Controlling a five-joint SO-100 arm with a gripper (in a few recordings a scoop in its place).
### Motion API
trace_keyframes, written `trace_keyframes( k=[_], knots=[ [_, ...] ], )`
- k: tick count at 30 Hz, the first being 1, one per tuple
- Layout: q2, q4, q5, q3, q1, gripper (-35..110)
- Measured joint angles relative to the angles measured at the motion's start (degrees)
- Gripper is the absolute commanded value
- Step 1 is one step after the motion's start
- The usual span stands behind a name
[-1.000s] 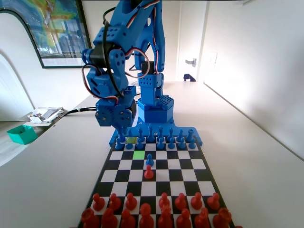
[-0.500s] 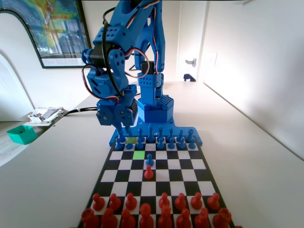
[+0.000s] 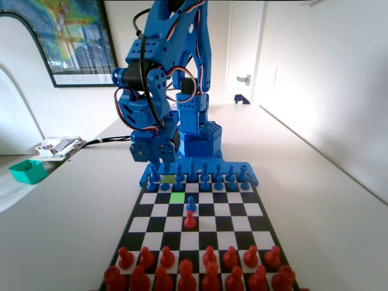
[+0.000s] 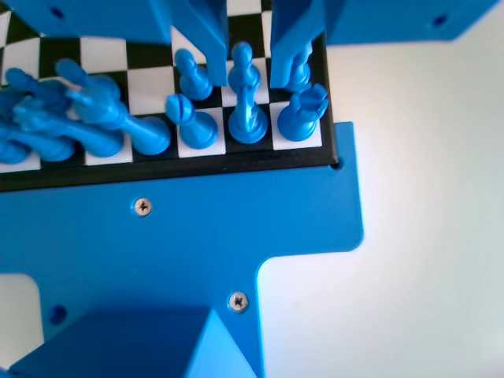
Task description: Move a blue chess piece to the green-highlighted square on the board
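I've got the gripper [image 4: 248,47] low over the board's [image 3: 257,227] blue back corner, jaws apart, straddling a blue chess piece [image 4: 241,61] in the back row without touching it. The green-highlighted square [image 3: 177,197] sits just ahead of the pawn row. It looks light, hard and slick, so I'd pinch below the head.

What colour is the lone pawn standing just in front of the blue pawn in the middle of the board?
Red: the red pawn, best seen in the fixed view.

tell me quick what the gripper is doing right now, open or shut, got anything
Gripper: jaws open, straddling a blue back-row piece next to the corner rook, holding nothing yet.
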Motion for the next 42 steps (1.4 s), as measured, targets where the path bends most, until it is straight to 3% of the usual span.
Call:
trace_keyframes(
  k=[20, 42],
  knots=[
    [0.44, -9.23, -0.97, 7.82, -0.44, 11],
    [1.49, -10.99, -6.5, 8.88, 0.26, 1]
  ],
)
